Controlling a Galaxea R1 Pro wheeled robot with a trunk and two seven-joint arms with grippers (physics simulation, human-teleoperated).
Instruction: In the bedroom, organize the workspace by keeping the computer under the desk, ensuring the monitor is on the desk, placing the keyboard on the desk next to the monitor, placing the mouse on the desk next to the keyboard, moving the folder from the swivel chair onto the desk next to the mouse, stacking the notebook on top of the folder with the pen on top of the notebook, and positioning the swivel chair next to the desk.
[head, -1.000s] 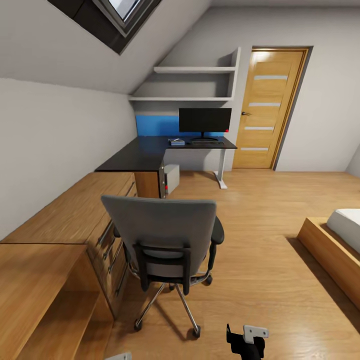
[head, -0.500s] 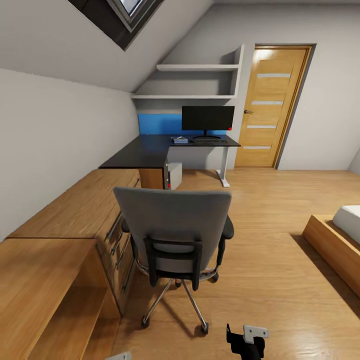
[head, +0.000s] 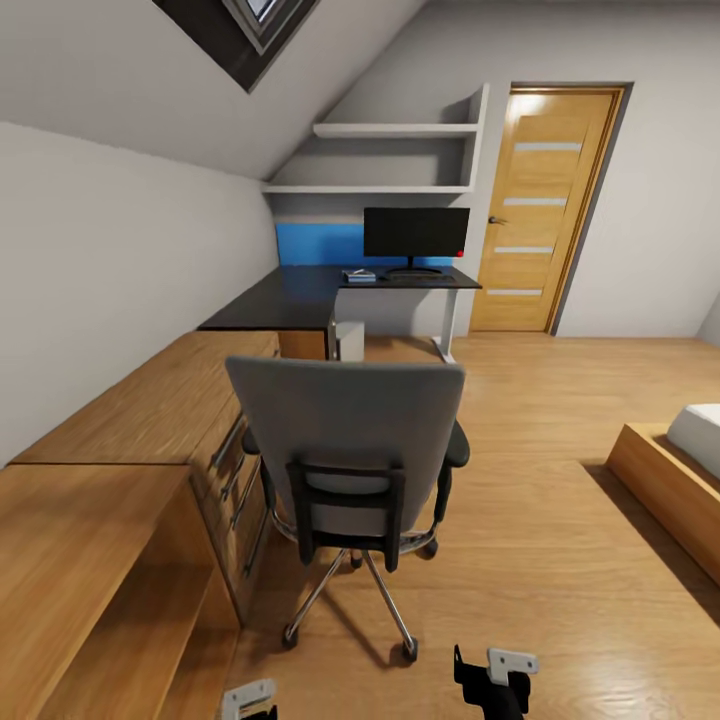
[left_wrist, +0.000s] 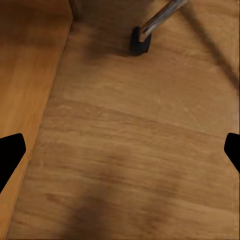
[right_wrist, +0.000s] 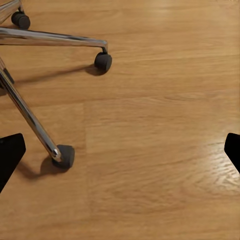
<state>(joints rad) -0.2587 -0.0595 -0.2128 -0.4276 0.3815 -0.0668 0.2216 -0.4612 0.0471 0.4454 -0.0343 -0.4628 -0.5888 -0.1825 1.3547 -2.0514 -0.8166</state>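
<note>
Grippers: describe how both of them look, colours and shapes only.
In the head view, the right gripper is a black blocky body with a small light-grey bracket plate on top. The left gripper shows a similar light-grey plate over black. In each wrist view, flat black fingertips enter from opposite edges.

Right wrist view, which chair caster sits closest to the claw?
The caster at the end of the steep chrome spoke; the other casters sit farther off across the wooden floor.

head faces swivel chair (head: 345, 440), wrists floorward
</note>
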